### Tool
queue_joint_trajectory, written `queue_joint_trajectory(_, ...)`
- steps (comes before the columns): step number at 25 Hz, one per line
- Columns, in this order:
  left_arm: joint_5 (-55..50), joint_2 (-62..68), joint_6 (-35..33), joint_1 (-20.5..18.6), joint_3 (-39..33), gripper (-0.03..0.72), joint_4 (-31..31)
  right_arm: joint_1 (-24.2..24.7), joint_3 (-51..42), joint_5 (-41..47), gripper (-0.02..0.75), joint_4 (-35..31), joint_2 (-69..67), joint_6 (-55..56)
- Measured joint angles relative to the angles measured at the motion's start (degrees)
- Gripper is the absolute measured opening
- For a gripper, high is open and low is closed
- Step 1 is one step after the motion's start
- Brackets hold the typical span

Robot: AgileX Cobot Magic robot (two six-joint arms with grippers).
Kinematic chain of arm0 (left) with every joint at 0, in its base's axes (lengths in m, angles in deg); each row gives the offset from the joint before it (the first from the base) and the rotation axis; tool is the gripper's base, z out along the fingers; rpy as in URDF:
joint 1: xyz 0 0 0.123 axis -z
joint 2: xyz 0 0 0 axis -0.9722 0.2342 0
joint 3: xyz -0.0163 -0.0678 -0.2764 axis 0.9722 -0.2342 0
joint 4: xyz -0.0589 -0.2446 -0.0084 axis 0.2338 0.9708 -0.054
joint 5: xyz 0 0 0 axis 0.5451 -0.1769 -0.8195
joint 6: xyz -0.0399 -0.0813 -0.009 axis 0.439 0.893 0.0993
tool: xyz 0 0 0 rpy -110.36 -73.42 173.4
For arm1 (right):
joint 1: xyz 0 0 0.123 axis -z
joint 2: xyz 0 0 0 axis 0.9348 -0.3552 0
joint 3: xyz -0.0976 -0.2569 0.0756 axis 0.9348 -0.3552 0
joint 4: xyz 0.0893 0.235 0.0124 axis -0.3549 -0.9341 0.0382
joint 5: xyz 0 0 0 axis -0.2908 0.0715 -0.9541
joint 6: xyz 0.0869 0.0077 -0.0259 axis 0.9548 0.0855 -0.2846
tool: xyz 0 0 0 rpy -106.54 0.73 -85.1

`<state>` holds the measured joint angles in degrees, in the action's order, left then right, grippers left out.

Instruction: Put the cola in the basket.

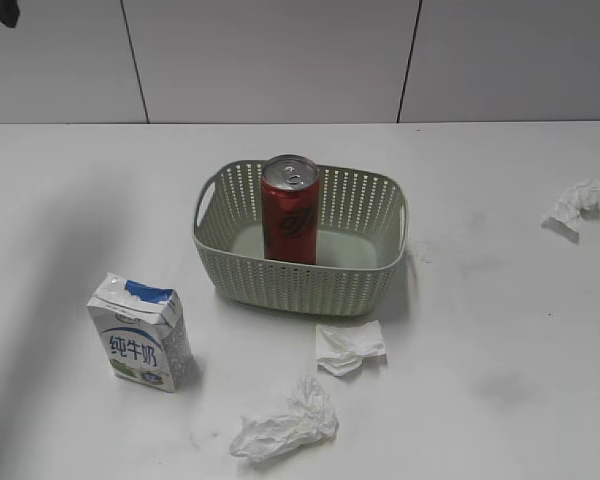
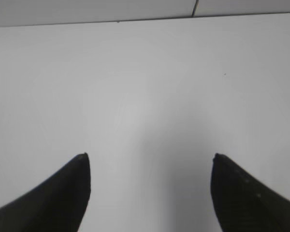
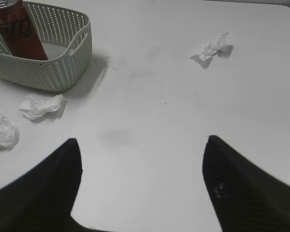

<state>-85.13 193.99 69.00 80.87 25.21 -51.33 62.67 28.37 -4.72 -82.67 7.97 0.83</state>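
On the white table (image 1: 500, 300) I see the pale green basket (image 1: 310, 285), and the cola (image 1: 290, 210) stands upright inside it. Near the basket are a milk carton (image 1: 140, 335) and crumpled tissues (image 1: 285, 422). My left gripper (image 2: 150, 157) and right gripper (image 3: 141, 140) are both spread wide, holding nothing.

The exterior view looks down at a slant from in front, taking in the whole white surface (image 1: 500, 330) with the basket (image 1: 300, 275) near the middle. The left wrist view looks past its hand (image 2: 150, 159) at bare surface, close. The right wrist view sits higher over its hand (image 3: 140, 142) and shares the basket (image 3: 63, 72) and crumpled papers (image 3: 41, 105) with the exterior.
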Motion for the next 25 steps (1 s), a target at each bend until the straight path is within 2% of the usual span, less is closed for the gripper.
queue_joint_trajectory(4,0.0,-5.44,0.12,-1.09,-6.83,0.589,-0.03,0.0,0.0,-0.05,0.589,-0.56,0.0,0.0)
queue_joint_trajectory(8,0.0,-13.03,0.13,-1.11,-16.63,0.589,-0.03,0.0,0.0,-0.05,0.589,-0.68,0.0,0.07)
queue_joint_trajectory(16,0.34,-29.25,0.19,-1.11,-38.46,0.589,-2.71,0.0,0.0,-0.05,0.589,-0.74,0.0,0.07)
queue_joint_trajectory(25,6.9,-46.84,0.19,-1.11,-63.42,0.589,-2.91,0.0,0.0,-0.05,0.589,-0.79,0.0,0.01)
